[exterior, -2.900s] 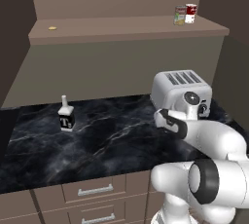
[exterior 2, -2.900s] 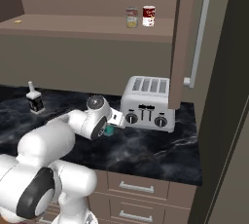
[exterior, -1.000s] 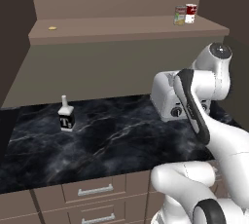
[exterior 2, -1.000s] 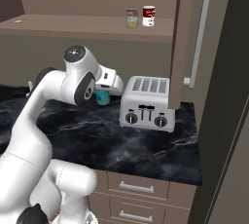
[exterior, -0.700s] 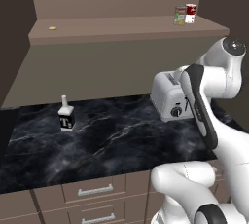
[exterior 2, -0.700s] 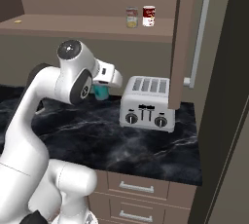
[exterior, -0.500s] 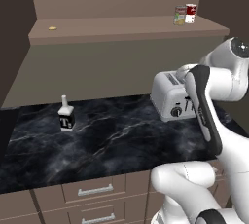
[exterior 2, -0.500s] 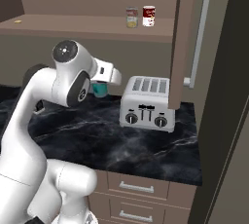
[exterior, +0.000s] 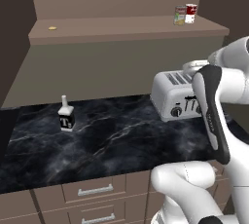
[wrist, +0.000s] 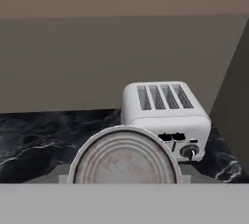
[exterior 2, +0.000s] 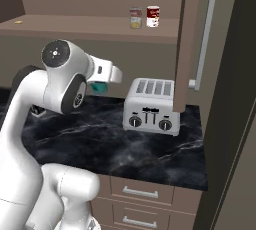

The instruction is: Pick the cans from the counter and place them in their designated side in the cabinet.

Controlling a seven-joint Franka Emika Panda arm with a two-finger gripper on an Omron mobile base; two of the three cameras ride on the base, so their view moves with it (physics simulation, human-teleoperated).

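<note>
Holding the teal-blue can (exterior 2: 99,87) clamped in my gripper (exterior 2: 102,87), I have it lifted clear above the worktop (exterior: 112,140); in the hand view its round silver lid (wrist: 124,162) sits right at the bottom. Ahead of my gripper and higher up runs the cabinet shelf (exterior 2: 90,30), long and brown against a plain back panel. Beneath my gripper the black marble worktop stretches both ways over the brown drawers (exterior: 92,190). Just beyond the gripper and a little lower, toward the open cabinet door (exterior 2: 196,34), stands the silver four-slot toaster (exterior 2: 151,105). Up on the shelf, well above the toaster, the beige-yellow can (exterior 2: 135,18) stands just beside a red-and-white can (exterior 2: 153,16). Far off to the other side, a small bottle (exterior: 65,116) stands on the worktop.
</note>
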